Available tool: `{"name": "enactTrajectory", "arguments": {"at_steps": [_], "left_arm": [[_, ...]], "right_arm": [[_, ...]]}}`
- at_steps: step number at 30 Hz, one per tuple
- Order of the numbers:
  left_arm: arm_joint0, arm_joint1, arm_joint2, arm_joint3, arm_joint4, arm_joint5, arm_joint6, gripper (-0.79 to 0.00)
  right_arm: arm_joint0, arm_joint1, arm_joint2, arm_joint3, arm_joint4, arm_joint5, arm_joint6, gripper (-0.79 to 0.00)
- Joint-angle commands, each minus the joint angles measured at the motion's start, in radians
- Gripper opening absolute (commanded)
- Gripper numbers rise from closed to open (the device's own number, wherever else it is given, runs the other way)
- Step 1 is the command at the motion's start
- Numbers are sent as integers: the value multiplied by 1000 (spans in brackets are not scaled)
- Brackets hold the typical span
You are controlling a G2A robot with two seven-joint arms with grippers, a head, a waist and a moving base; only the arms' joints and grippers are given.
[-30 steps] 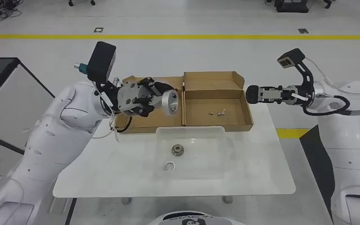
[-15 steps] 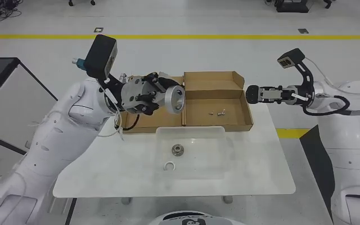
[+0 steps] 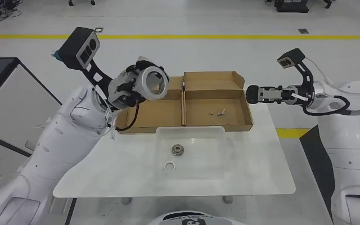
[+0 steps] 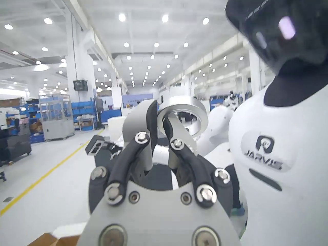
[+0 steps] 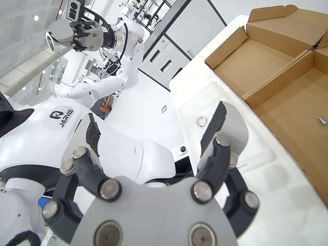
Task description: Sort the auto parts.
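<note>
My left gripper [image 3: 142, 84] is raised above the left cardboard box [image 3: 149, 115] and shut on the wall of a large metal ring [image 3: 153, 82]. In the left wrist view one finger sits inside the metal ring [image 4: 182, 115] and one outside. The right wrist view catches the ring [image 5: 51, 42] far off, high in the air. My right gripper [image 5: 156, 129] is open with nothing in it and hovers off the table's right side, level with the right cardboard box [image 3: 216, 107], which holds small bolts [image 3: 216, 111]. A clear tray [image 3: 191, 152] holds a small metal bearing [image 3: 178, 149] and a white ring [image 3: 168, 165].
The two cardboard boxes stand side by side at the back of the white table [image 3: 253, 169]. The clear tray sits in front of them in the middle. A dark-framed cabinet [image 3: 17, 90] stands left of the table.
The left arm has lifted and turned the metal ring upward and leftward, from above the boxes' divider to over the left box's rear. The right arm has not moved.
</note>
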Motion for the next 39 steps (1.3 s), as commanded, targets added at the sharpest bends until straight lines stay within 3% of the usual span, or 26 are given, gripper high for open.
{"name": "enactTrajectory", "arguments": {"at_steps": [1, 12, 24, 30, 39], "left_arm": [[3, -7, 2, -10, -51, 0, 25, -785], [13, -57, -5, -45, -191, 0, 100, -785], [16, -71, -63, 13, -34, 0, -125, -785], [28, -71, -93, 9, -14, 0, -176, -785], [44, -111, -80, -82, -179, 0, -7, -785]], "right_arm": [[0, 0, 0, 0, 0, 0, 0, 0], [0, 0, 0, 0, 0, 0, 0, 0], [0, 0, 0, 0, 0, 0, 0, 0], [0, 0, 0, 0, 0, 0, 0, 0], [0, 0, 0, 0, 0, 0, 0, 0]]}}
